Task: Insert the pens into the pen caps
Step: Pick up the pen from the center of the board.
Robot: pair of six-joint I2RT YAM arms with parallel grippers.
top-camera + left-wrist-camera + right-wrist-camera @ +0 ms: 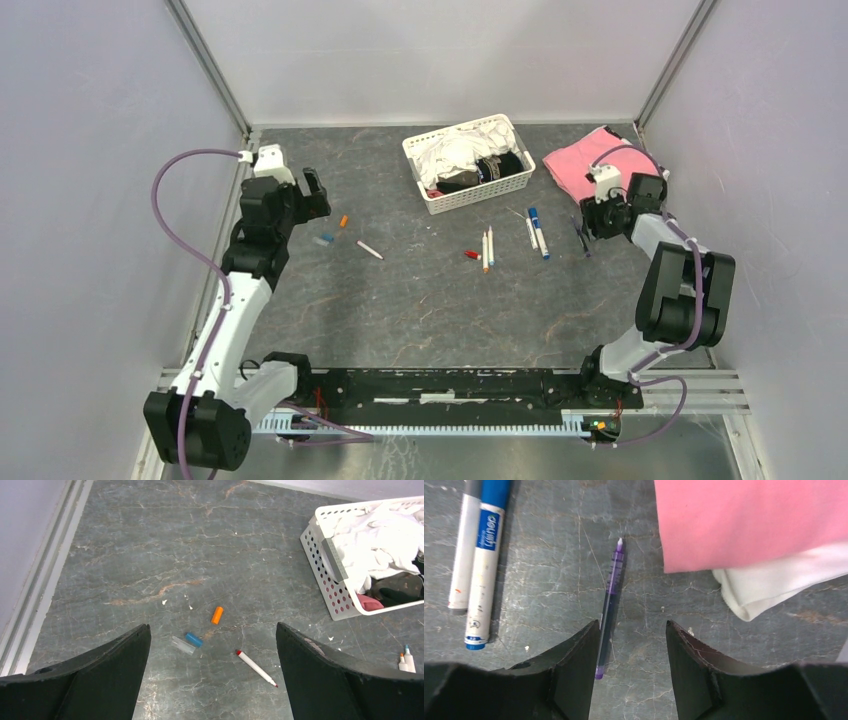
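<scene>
My left gripper (pixel 212 629) hangs open above the table's left side. Past its tips lie an orange pen cap (pixel 217 615), a blue pen cap (pixel 194 639) and a clear cap (pixel 183 645). A white pen with red ends (pixel 256 668) lies between the fingers, untouched. My right gripper (pixel 633 622) is low over a slim dark purple pen (pixel 610 600). Its jaws stand partly apart, the pen's end lying against the left finger (pixel 579 660) with a gap to the right one. Two white pens (pixel 487 248), a red cap (pixel 472 255) and blue-ended pens (pixel 537 230) lie mid-table.
A white basket (pixel 470 196) of cloth and dark items stands at the back centre. A pink cloth (pixel 749 520) over a white one (pixel 769 587) lies just beyond my right gripper. A blue-capped marker (pixel 484 570) and a grey one (pixel 463 555) lie to its left.
</scene>
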